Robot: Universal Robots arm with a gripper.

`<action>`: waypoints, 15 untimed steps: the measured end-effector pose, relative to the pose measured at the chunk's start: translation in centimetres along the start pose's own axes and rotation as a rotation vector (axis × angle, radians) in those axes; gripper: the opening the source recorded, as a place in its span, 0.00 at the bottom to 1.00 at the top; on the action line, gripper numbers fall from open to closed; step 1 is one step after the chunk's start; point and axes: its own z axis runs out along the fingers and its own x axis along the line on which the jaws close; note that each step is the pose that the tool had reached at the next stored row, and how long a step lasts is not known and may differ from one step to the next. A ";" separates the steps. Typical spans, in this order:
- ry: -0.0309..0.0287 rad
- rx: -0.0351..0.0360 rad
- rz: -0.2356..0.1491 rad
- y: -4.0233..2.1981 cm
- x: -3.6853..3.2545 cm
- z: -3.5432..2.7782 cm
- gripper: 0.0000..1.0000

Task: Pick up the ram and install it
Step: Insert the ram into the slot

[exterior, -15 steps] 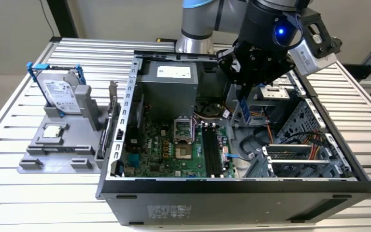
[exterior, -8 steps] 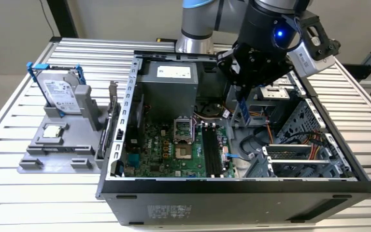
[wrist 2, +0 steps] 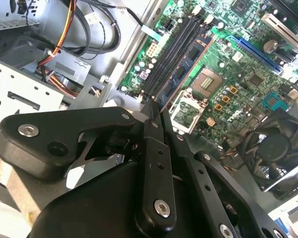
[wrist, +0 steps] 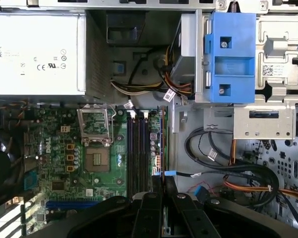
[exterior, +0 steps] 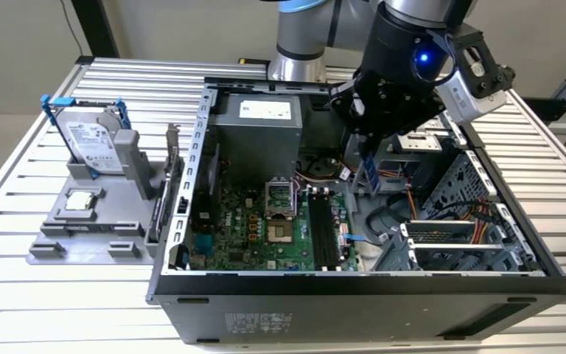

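My gripper is shut on the ram, a thin bluish-green board with dark chips. The ram hangs upright below the fingers inside the open computer case. It sits above the motherboard's edge, just to the exterior view's right of the black memory slots. In the second wrist view the ram juts from the gripper alongside the slots. The first wrist view catches the ram edge-on as a thin line beside the slots, with the gripper over it.
A grey power supply and cable bundles crowd the case around the arm. The open processor socket lies beside the slots. A blue drive bracket stands near. Outside the case, a grey stand holds a blue-framed hard drive and a small silver chip.
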 end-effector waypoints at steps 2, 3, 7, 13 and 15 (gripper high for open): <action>0.0000 0.0001 0.000 0.00 0.00 0.14 0.00; 0.0000 -0.0001 0.000 0.00 -0.01 0.23 0.00; 0.0000 0.0003 0.000 -0.01 0.00 0.54 0.00; 0.0000 0.0004 0.000 -0.02 0.00 0.79 0.00; -0.0001 0.0002 0.000 -0.02 0.01 0.95 0.00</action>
